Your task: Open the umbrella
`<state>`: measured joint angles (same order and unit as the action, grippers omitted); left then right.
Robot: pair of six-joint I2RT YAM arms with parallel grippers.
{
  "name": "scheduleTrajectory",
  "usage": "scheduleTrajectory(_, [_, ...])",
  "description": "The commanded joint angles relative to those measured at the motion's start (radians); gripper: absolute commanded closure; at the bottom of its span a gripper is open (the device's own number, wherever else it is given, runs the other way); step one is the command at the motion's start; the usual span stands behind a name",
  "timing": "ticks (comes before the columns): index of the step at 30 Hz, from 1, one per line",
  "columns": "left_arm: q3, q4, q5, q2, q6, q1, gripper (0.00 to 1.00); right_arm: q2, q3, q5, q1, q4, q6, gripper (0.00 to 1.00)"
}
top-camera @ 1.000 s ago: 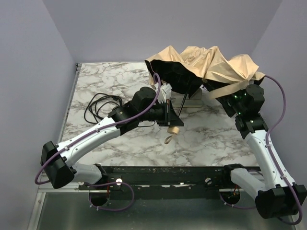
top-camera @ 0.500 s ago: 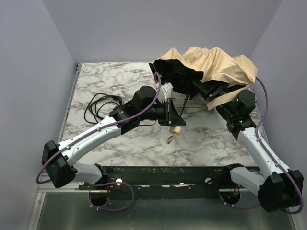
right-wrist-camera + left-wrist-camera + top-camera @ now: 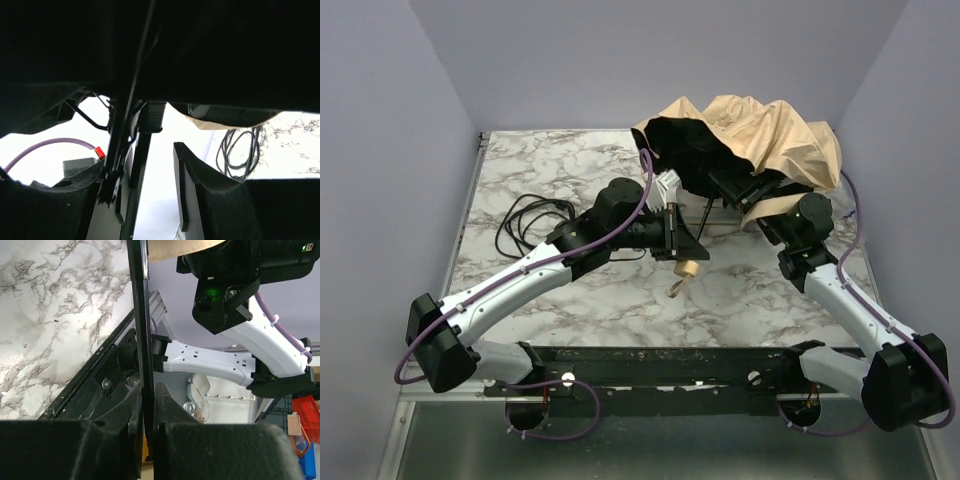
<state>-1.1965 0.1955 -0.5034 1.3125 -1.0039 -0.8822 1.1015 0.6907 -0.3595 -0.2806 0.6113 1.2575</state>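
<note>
The umbrella's tan canopy (image 3: 760, 125) hangs bunched over the table's back right, its black underside (image 3: 685, 150) facing me. A thin black shaft (image 3: 703, 215) slants down to the tan handle (image 3: 687, 268) and wrist loop (image 3: 675, 290). My left gripper (image 3: 680, 238) is shut on that shaft (image 3: 141, 315), which runs up between its pads (image 3: 148, 405). My right gripper (image 3: 740, 185) reaches under the canopy. In the right wrist view the right gripper (image 3: 150, 170) stands open around the shaft (image 3: 140, 175), which lies against the left finger with a gap to the right finger (image 3: 187, 185). Ribs and black fabric (image 3: 225, 50) fill the top of that view.
A coil of black cable (image 3: 525, 220) lies on the marble table (image 3: 570, 300) at the left, also in the right wrist view (image 3: 240, 150). Lilac walls close in three sides. The black mounting rail (image 3: 670, 365) runs along the near edge.
My right arm has swung left and reached in under the canopy, whose right side has been pushed left. Its jaws have narrowed. The left gripper has kept its hold on the shaft.
</note>
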Motion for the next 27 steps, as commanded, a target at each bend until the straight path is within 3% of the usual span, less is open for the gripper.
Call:
scheduleTrajectory(1, [-0.005,-0.115,-0.027,-0.067,0.034,0.006,1.00,0.029,-0.024,0.133,-0.005,0.084,0.004,0.58])
scheduleTrajectory(7, [0.032,-0.159,-0.062,-0.073,0.012,0.006,1.00,0.108,-0.007,0.222,-0.015,0.160,0.051,0.65])
scheduleTrajectory(13, [0.047,-0.170,-0.087,-0.082,0.017,-0.003,1.00,0.141,0.044,0.351,-0.040,0.104,0.045,0.74])
scheduleTrajectory(20, [0.039,-0.138,-0.114,-0.056,0.048,-0.068,1.00,0.153,0.116,0.632,-0.046,0.041,0.045,0.80])
scheduleTrajectory(27, [-0.004,-0.051,-0.069,-0.028,0.107,-0.190,1.00,0.197,0.323,0.987,-0.046,-0.001,-0.015,0.80])
